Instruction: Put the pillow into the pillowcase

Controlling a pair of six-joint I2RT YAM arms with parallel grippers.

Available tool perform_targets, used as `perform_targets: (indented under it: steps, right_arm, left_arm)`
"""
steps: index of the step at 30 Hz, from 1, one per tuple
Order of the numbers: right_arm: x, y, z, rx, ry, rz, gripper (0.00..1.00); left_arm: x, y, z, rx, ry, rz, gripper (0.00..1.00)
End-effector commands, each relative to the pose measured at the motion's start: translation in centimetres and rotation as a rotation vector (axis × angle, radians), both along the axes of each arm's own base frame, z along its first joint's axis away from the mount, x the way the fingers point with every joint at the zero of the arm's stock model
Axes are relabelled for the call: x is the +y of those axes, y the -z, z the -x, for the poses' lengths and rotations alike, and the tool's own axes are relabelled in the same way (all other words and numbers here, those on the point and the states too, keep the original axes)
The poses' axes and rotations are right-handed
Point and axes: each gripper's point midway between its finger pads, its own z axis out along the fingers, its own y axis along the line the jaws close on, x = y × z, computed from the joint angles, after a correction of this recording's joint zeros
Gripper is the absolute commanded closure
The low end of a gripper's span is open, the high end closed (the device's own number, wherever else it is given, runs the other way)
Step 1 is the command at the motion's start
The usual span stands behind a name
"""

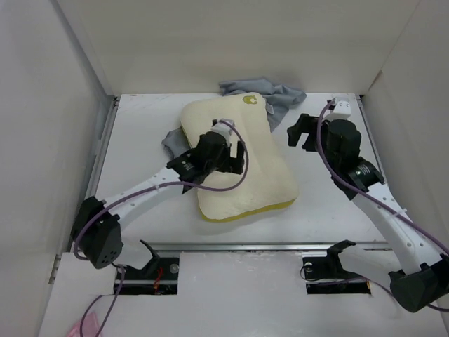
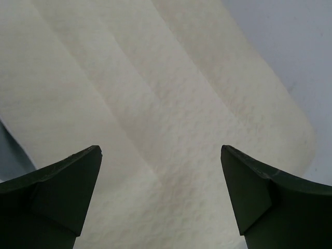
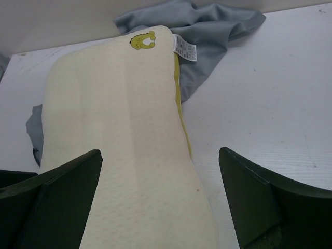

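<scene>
Both grippers gape, holding nothing: left gripper (image 2: 161, 155) over the cream-white contoured foam pillow (image 1: 263, 165) at the middle of the white desk (image 1: 330, 203), right gripper (image 3: 161, 161) beside it. The wrinkled grey fabric pillowcase (image 1: 277, 95) lies partly underneath, bunched toward the far edge.

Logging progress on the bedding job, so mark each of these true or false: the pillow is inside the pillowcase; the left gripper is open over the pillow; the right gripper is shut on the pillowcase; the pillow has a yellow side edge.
1. The pillow is inside the pillowcase. False: the pillow lies bare on top of the pillowcase, whose grey cloth shows past its far end and its left side.
2. The left gripper is open over the pillow. True: the left gripper has its jaws spread, with nothing held.
3. The right gripper is shut on the pillowcase. False: the right gripper is open and empty, beside the pillow.
4. The pillow has a yellow side edge. True: the yellow edge runs along its near side.
</scene>
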Motion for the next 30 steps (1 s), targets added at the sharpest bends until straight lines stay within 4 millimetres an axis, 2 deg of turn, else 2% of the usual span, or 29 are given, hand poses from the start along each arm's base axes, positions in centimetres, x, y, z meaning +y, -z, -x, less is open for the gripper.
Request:
perform_targets:
  steps: [1,2,4,5,8,9,10,11,13,15,16,17,18,19,20,22,25,26,27,29,30]
  right_arm:
    - [-1.1,-1.1,0.7,0.006,0.059,-0.033,0.01]
    - [-1.2,-0.7,0.8,0.020,0.059,-0.027,0.01]
    - [-2.4,-0.6,1.0,0.029,0.119,-0.030,0.01]
    - [-3.0,-0.9,1.3,0.025,0.157,-0.055,0.01]
    - [-4.9,0.3,2.2,0.053,0.240,-0.012,0.01]
    - [-5.2,0.5,2.4,0.064,0.249,-0.003,0.01]
    - [-5.3,0.6,2.8,0.066,0.252,-0.011,0.01]
    - [-5.5,0.7,3.2,0.060,0.252,-0.014,0.01]
    - [-5.3,1.0,3.7,0.060,0.231,-0.022,0.01]
    - [-5.5,1.1,4.3,0.053,0.223,-0.032,0.01]
    - [-5.5,1.3,4.5,0.056,0.225,-0.039,0.01]
    - [-6.0,1.6,4.6,0.056,0.250,-0.041,0.01]
    - [-6.0,1.0,4.8,0.034,0.249,-0.053,0.01]
    - [-6.0,1.5,4.8,0.044,0.249,-0.048,0.01]
    - [-6.3,1.1,4.9,0.032,0.264,-0.058,0.01]
    - [-6.7,1.3,5.0,0.038,0.285,-0.048,0.01]
    - [-7.3,1.4,5.3,0.041,0.314,-0.045,0.01]
    - [-7.3,1.4,5.3,0.041,0.314,-0.045,0.01]
    - [-7.7,1.3,5.3,0.036,0.346,-0.059,0.01]
    - [-7.5,1.6,4.8,0.043,0.350,-0.070,0.01]
    - [-7.4,1.9,4.6,0.052,0.351,-0.064,0.01]
  left_arm:
    - [-2.2,-1.4,0.0,-0.070,0.036,-0.079,0.00]
    - [-2.7,0.1,0.1,-0.063,0.071,-0.135,0.00]
    - [-3.3,0.5,-0.3,-0.059,0.084,-0.166,0.00]
    - [-3.6,1.7,-0.6,-0.042,0.092,-0.195,0.00]
    - [-3.9,2.7,-2.2,-0.007,0.096,-0.212,0.00]
    - [-4.1,4.8,-2.8,0.034,0.104,-0.251,0.00]
    - [-4.1,6.0,-2.8,0.071,0.108,-0.285,0.00]
    - [-4.9,7.4,-3.7,0.096,0.117,-0.317,0.00]
    - [-4.8,9.4,-4.0,0.146,0.111,-0.375,0.00]
    - [-5.5,10.5,-4.6,0.169,0.114,-0.395,0.00]
    - [-5.6,12.7,-4.7,0.202,0.117,-0.425,0.00]
    - [-5.4,13.6,-4.5,0.229,0.120,-0.450,0.08]
    - [-5.7,13.8,-5.1,0.239,0.117,-0.430,0.45]
    - [-5.6,15.1,-5.0,0.261,0.119,-0.448,0.79]
    - [-5.4,15.0,-5.2,0.266,0.081,-0.450,1.00]
    - [-5.2,14.2,-6.2,0.233,0.033,-0.454,1.00]
    - [-4.9,8.4,-7.5,0.108,-0.039,-0.382,1.00]
    - [-4.9,5.7,-7.9,0.053,-0.060,-0.342,1.00]
    - [-4.7,0.3,-8.1,-0.048,-0.090,-0.249,1.00]
    - [-3.7,-5.2,-8.2,-0.166,-0.137,-0.174,1.00]
    - [-2.3,-9.8,-8.0,-0.245,-0.178,-0.100,1.00]
